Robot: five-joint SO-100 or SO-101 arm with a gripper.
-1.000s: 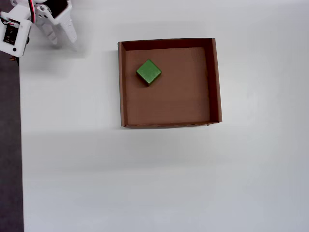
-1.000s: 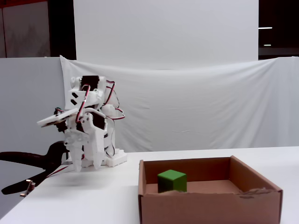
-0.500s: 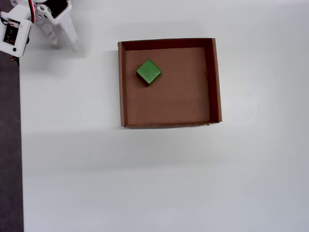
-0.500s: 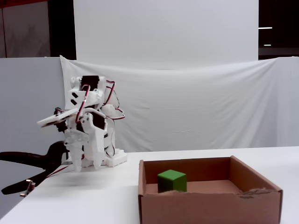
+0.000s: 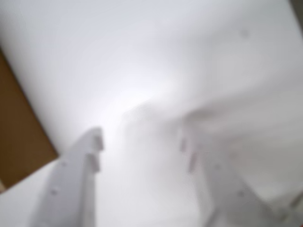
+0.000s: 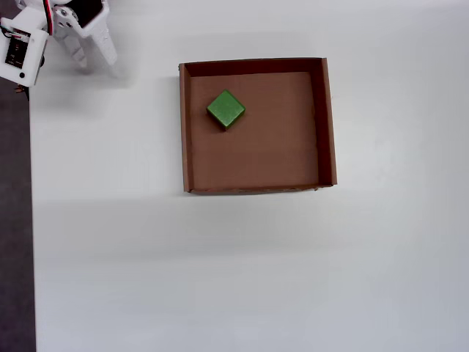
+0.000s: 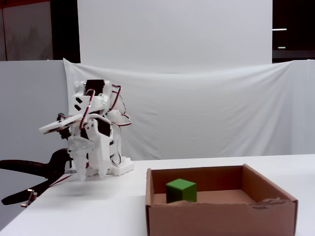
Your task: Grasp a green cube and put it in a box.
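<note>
Overhead, the green cube (image 6: 226, 109) sits inside the box (image 6: 327, 125), while the blurred wrist view shows the empty gripper (image 5: 142, 144) spread apart.

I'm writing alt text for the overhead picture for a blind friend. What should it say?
A small bright-green cube sits inside a shallow square brown cardboard box, near its upper-left corner, on a plain white table. The white robot arm's two-finger gripper rests apart at the picture's top left, holding nothing.
</note>
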